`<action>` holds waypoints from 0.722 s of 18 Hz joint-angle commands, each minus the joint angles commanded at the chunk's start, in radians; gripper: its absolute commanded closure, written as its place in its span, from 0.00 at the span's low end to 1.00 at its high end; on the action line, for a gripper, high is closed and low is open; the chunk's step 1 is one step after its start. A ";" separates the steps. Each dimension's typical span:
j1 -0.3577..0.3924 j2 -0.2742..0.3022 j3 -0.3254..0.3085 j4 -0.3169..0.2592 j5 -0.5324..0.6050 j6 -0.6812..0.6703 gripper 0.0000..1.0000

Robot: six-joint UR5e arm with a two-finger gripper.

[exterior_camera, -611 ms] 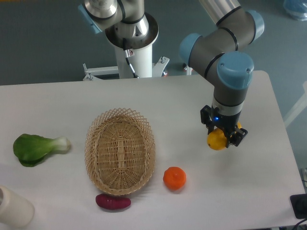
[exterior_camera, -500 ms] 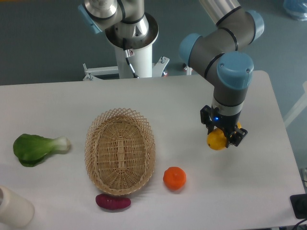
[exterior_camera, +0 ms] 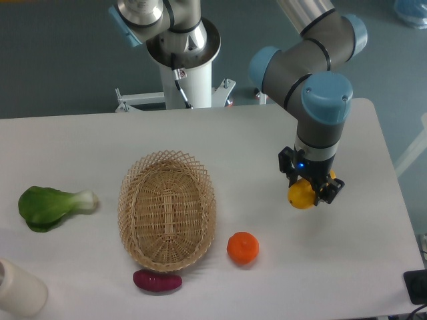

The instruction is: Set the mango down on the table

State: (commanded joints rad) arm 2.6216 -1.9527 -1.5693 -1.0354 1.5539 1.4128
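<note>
- Nothing has moved since the earlier frames: arm, hand and every object sit where they were.
- The hand [exterior_camera: 309, 189] points straight down over the right part of the table [exterior_camera: 347, 267], clamped on the mango [exterior_camera: 301, 194].
- The mango shows as a yellow oval between the black fingers, with a bit of orange peeking out at the hand's right edge.
- The mango hangs well above the table.
- A round orange [exterior_camera: 243, 247] lies on the table below and to the left of the hand, apart from it.
- An oval wicker basket [exterior_camera: 167, 211] sits near the table's middle, left of the orange.
- A dark red-purple vegetable [exterior_camera: 157, 281] lies just beside the basket's near rim.
- A leafy green [exterior_camera: 52, 206] lies well apart at the left edge.
- A pale cylinder [exterior_camera: 19, 289] pokes in at the bottom left corner.
</note>
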 joint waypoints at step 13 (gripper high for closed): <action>0.023 0.012 -0.081 0.023 -0.005 0.017 0.59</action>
State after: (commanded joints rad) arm 2.6445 -1.9405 -1.6505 -1.0125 1.5493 1.4297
